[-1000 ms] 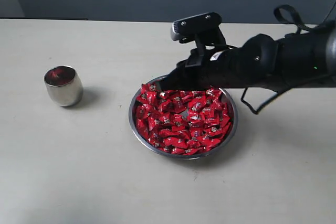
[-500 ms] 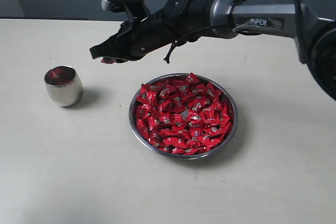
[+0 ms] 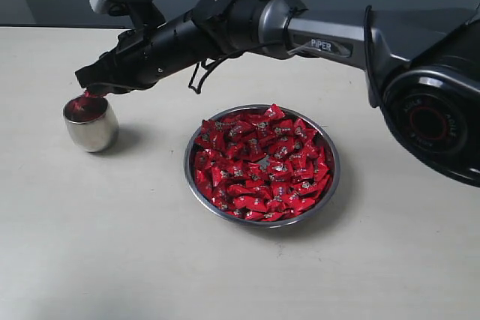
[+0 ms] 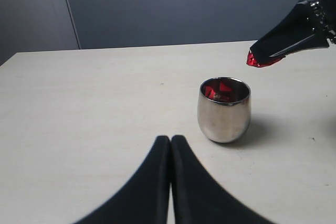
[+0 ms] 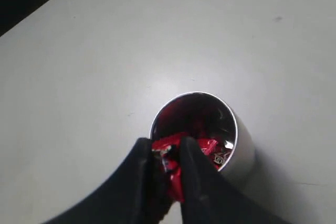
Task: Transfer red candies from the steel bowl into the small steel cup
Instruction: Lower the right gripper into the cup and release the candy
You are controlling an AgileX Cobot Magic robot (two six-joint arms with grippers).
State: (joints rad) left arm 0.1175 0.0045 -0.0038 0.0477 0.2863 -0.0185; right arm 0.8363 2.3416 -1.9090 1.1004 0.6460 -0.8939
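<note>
**Exterior and both wrist views: carry finished, release pending.** The right fingers [image 3: 97, 79] are clamped on one red candy [image 3: 91, 94], which hangs just above the mouth of the small steel cup [image 3: 90, 127]. The right wrist view looks straight down past this held candy [image 5: 172, 178] into the cup [image 5: 242, 141]. The cup already contains a few wrapped pieces.

A second ago these fingers were down at the far rim of the steel bowl [image 3: 187, 179]. Half a second ago they were in mid-air between bowl and cup. Now they have crossed toward the left part of the table [image 3: 112, 260], where the cup stands upright, nearer the far edge. The transport leg therefore appears complete, and what remains for this piece is to open the fingers so that it drops inside.

The bowl sits near the table's middle, well apart from the cup and heaped with red candies [image 3: 259, 162], so many further trips are likely. The left fingers [image 4: 157, 174] are pressed together on nothing, well above the table and pointing nearly level, to the left of the cup.
</note>
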